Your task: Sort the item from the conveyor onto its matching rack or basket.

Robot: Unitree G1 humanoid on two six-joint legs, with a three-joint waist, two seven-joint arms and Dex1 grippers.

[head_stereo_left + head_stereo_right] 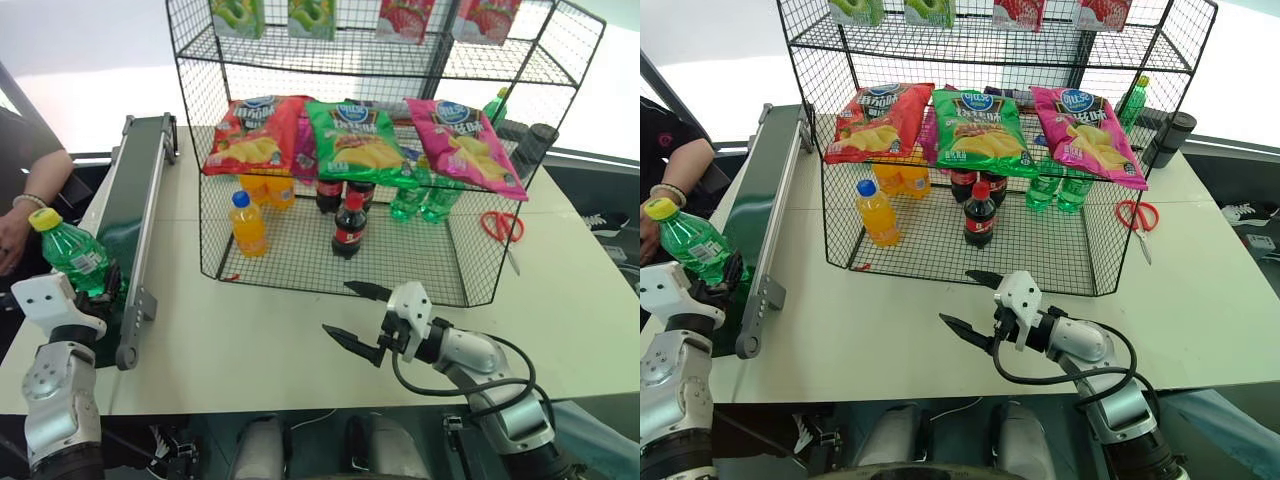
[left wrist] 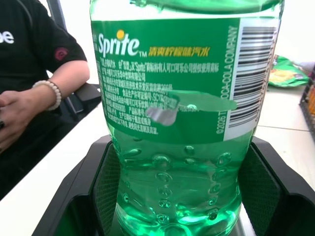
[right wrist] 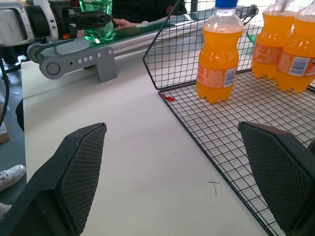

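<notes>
Black fingers [image 2: 106, 189] of the left gripper [image 1: 95, 285] are clamped on the lower body of the green bottle [image 1: 72, 250], one pad on each side of it. That bottle (yellow cap, green label) is held at the near end of the conveyor [image 1: 135, 190], on the table's left edge. Just beyond, at far left, a person's hand [image 1: 12, 235] rests. Right of centre, the right gripper [image 1: 358, 318] hovers over the white table [image 1: 250, 340] with jaws spread wide, holding nothing, just near the rack [image 1: 300, 265]. Inside the rack's lowest tier stand an orange bottle [image 1: 247, 225] and a cola bottle [image 1: 348, 225], with chip bags [image 1: 355, 135] above. Red scissors [image 1: 503, 228] lie to the right.
</notes>
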